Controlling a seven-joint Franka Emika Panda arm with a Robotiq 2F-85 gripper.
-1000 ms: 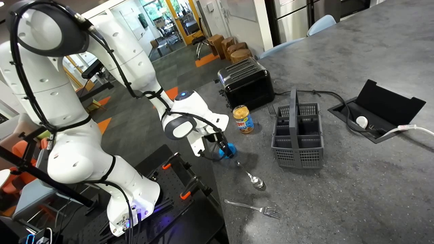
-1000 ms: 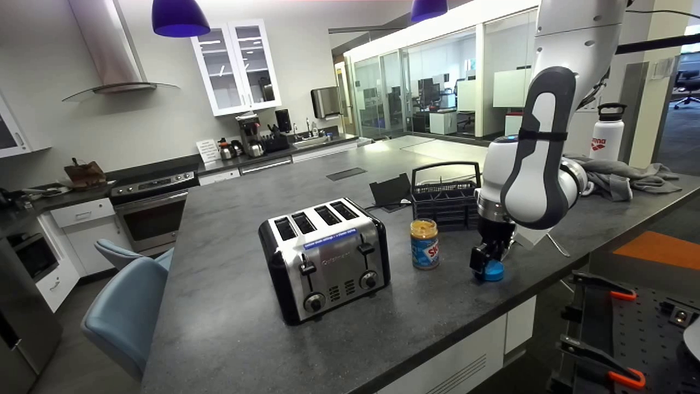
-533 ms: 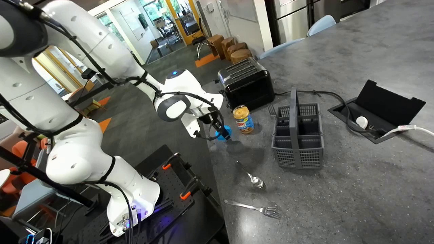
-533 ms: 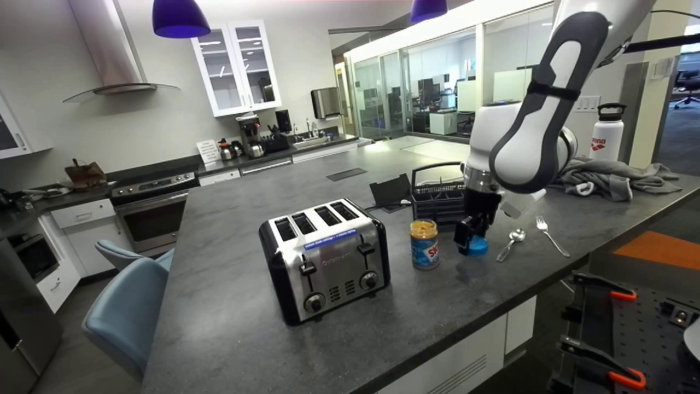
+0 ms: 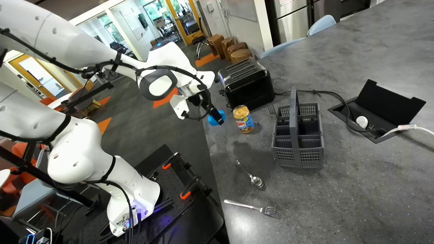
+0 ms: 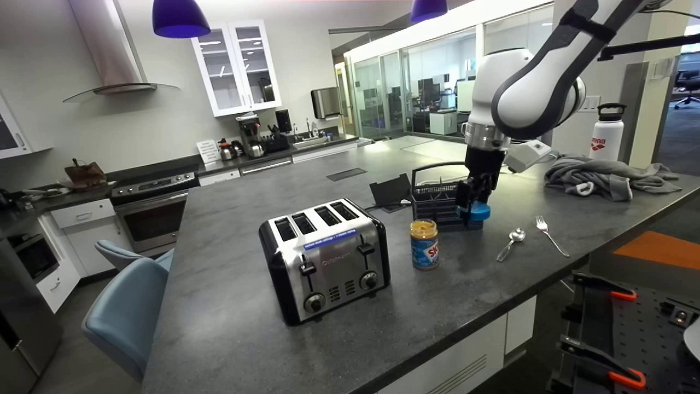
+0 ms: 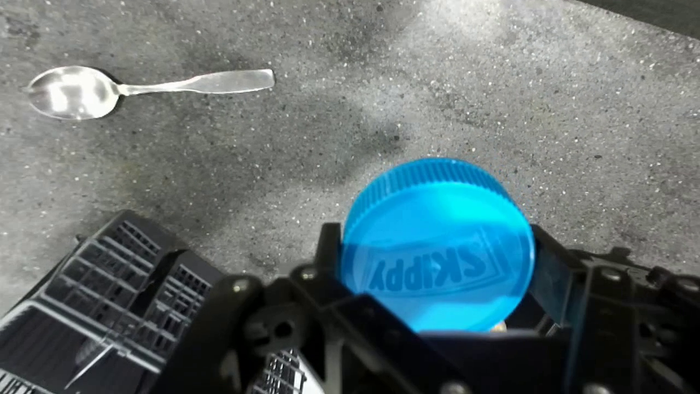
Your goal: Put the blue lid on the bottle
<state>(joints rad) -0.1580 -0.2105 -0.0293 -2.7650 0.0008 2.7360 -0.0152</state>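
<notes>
My gripper [image 7: 432, 251] is shut on the blue lid [image 7: 437, 262], with one finger on each side of its rim. The lid's flat top with raised lettering faces the wrist camera. In both exterior views the lid [image 5: 214, 118] [image 6: 480, 211] is held above the table. The bottle [image 5: 243, 120] [image 6: 425, 250] is a short upright jar with an orange-yellow body, a blue label and an open top. The gripper [image 6: 471, 210] and lid are apart from the bottle, higher than it and to one side. In the wrist view the bottle is hidden, apart from perhaps a small tan spot below the lid.
A toaster [image 6: 325, 257] stands beside the bottle. A dark cutlery basket [image 5: 298, 142] with a tall handle is near it. A spoon [image 5: 256, 181] and a fork [image 5: 268, 210] lie on the table [image 5: 339, 203]. A black cable runs from the toaster to an open table socket [image 5: 368, 115].
The gripper has risen off the table with the lid held in it. It has moved towards the bottle's and toaster's side in an exterior view. The bottle, spoon and basket have not moved.
</notes>
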